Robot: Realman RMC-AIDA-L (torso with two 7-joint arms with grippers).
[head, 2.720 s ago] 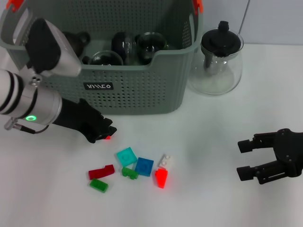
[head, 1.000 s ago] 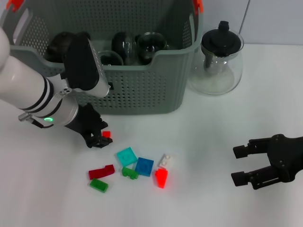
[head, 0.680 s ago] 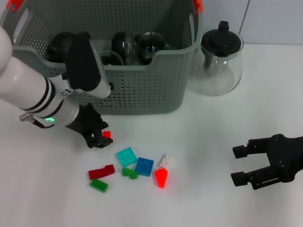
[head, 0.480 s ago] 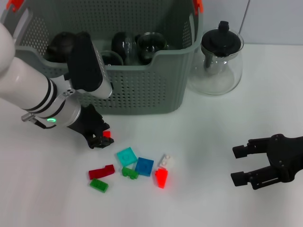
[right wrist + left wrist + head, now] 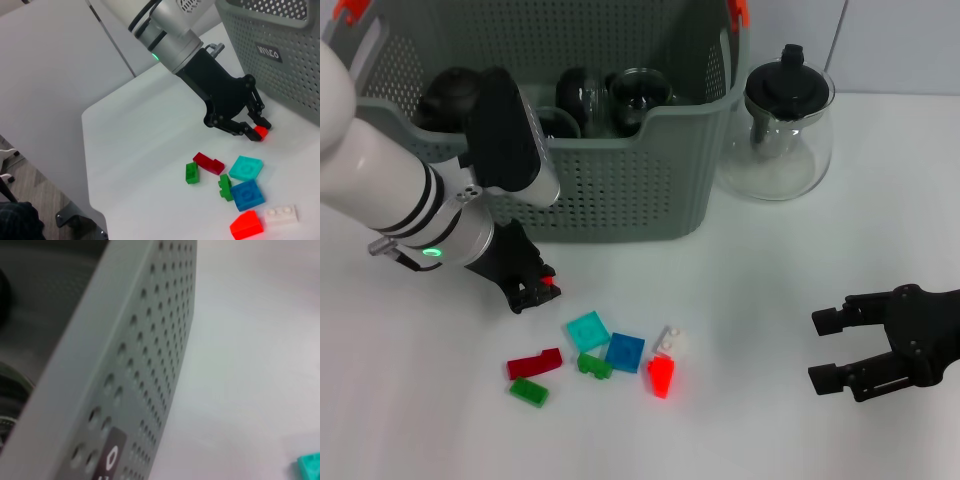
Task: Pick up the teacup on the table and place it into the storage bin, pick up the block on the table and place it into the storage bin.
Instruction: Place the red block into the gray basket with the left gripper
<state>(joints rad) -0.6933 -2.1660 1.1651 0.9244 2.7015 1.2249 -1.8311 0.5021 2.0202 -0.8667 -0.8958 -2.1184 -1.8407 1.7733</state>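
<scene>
Our left pincer [image 5: 535, 290] now pinches the small red block [image 5: 260, 132], having closed on it a moment ago, low over the bench [image 5: 740, 300]. The storage bin [image 5: 620, 190] stands just behind it, so lifting comes next. Our right pincer [image 5: 830, 347] waits spread, well apart.

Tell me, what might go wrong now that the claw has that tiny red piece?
The left gripper pinches the small red block only at its fingertips, so the block could slip out on the way up. The storage bin stands right behind the arm, so a quick lift might knock its wall. The bin already holds glassware, so a dropped block could strike it. The right gripper waits open, well away.
</scene>
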